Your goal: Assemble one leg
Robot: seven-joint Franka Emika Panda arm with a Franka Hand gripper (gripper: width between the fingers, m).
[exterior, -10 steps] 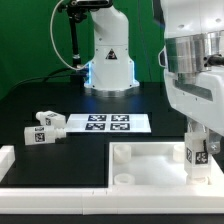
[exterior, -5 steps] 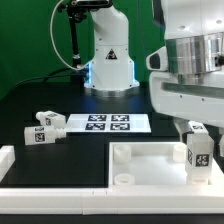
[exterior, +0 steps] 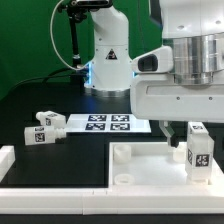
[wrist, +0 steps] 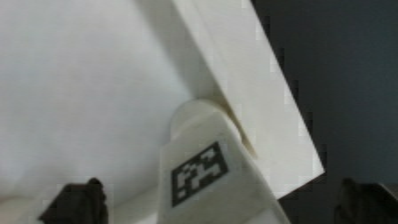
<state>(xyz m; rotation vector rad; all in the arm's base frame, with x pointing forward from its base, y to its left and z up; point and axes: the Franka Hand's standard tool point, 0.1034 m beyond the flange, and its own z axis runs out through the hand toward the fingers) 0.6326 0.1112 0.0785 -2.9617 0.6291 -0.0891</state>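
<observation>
A leg (exterior: 198, 154), a small white block with a black-and-white tag, stands upright in the corner socket of the large white tabletop (exterior: 150, 168) at the exterior view's right. My gripper (exterior: 184, 134) hangs just above it, open, with its dark fingers apart and off the leg. In the wrist view the leg (wrist: 206, 160) rises between my two dark fingertips (wrist: 75, 200), with a gap on each side, against the tabletop's rim (wrist: 240, 70). Two more legs (exterior: 46, 121) (exterior: 40, 136) lie on the black table at the exterior view's left.
The marker board (exterior: 107, 123) lies flat behind the tabletop. The arm's white base (exterior: 108, 62) stands at the back. A low white rim (exterior: 8, 160) runs along the front at the exterior view's left.
My gripper was low around the upright leg. It has opened and the hand has turned, leaving the leg standing in the corner socket.
</observation>
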